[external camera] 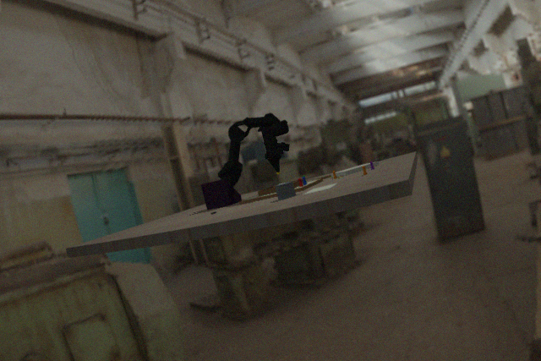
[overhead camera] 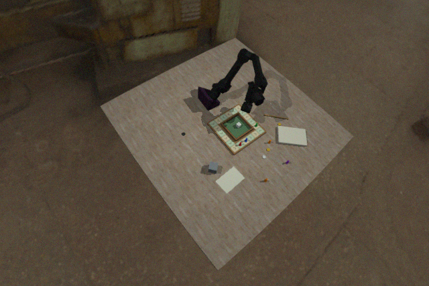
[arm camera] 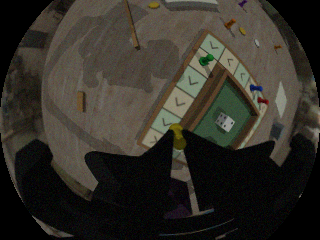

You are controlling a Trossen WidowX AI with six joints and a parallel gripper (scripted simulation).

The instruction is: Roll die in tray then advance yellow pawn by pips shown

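Note:
My gripper (overhead camera: 246,108) (external camera: 276,169) (arm camera: 176,133) is shut on the yellow pawn (external camera: 277,172) (arm camera: 177,140) and holds it above the board's near side. The board (overhead camera: 223,136) (arm camera: 178,101) has arrowed squares around a wood-walled green tray (overhead camera: 238,132) (arm camera: 239,102). The white die (overhead camera: 238,124) (arm camera: 225,122) lies in the tray; several dark pips show on it, but I cannot read the count surely. A green pawn (overhead camera: 256,124) (arm camera: 206,59) stands on a square. The blue pawn (overhead camera: 246,140) (arm camera: 256,88) and red pawn (overhead camera: 240,144) (arm camera: 263,101) stand close together.
A wooden stick (overhead camera: 276,116) (arm camera: 131,25) and a white slab (overhead camera: 292,136) lie beyond the board. Orange pawns (overhead camera: 269,142) (overhead camera: 265,180), a purple pawn (overhead camera: 287,162) and small discs lie nearby. A grey block (overhead camera: 212,167) is beside a pale sheet (overhead camera: 230,179).

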